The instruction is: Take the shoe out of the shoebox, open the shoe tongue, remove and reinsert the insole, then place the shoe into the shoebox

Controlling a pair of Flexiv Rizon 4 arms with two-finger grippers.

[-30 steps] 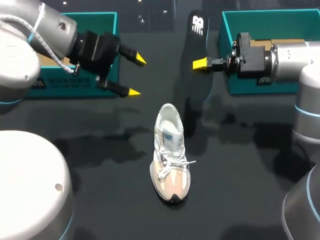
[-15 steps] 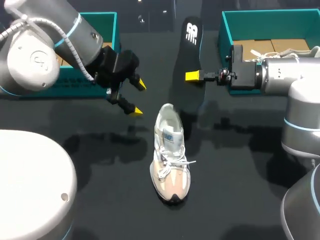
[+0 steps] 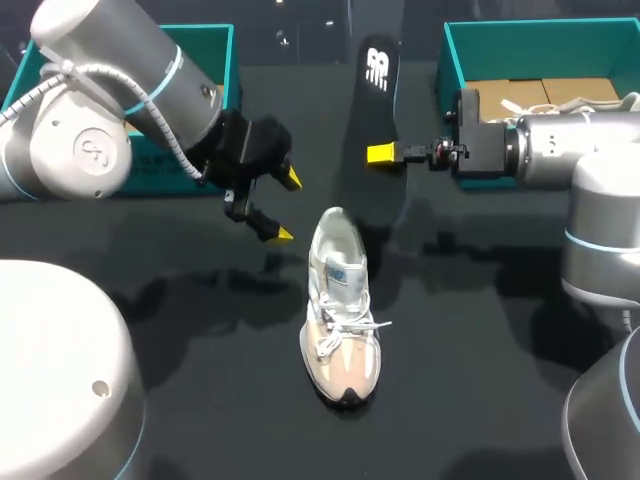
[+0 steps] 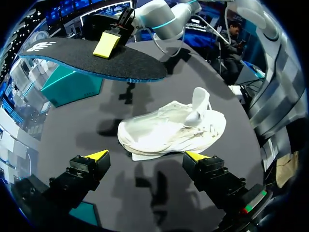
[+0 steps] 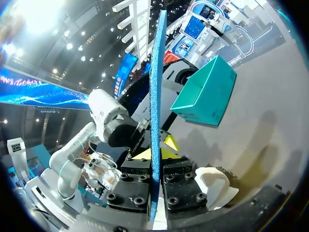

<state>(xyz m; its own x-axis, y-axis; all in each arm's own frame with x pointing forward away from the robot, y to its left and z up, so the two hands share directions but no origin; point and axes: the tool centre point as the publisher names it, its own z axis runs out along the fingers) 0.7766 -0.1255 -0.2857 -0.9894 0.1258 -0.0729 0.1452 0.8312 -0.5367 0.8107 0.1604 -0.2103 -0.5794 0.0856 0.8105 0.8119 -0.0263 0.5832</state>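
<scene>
The jaws of the left arm (image 3: 120,95) stand wide apart, holding nothing, hovering just left of the heel of the shoe (image 3: 340,310); neither yellow tip touches it. The jaws of the right arm (image 3: 570,150) are clamped on the insole (image 3: 378,90), pinching it from both sides and holding it roughly flat in the air over the far middle of the table (image 3: 480,350). One shoe stands mid-table, toe towards the near edge. One insole. Two teal shoeboxes sit at the far edge: the left shoebox (image 3: 215,50) and the right shoebox (image 3: 540,35).
</scene>
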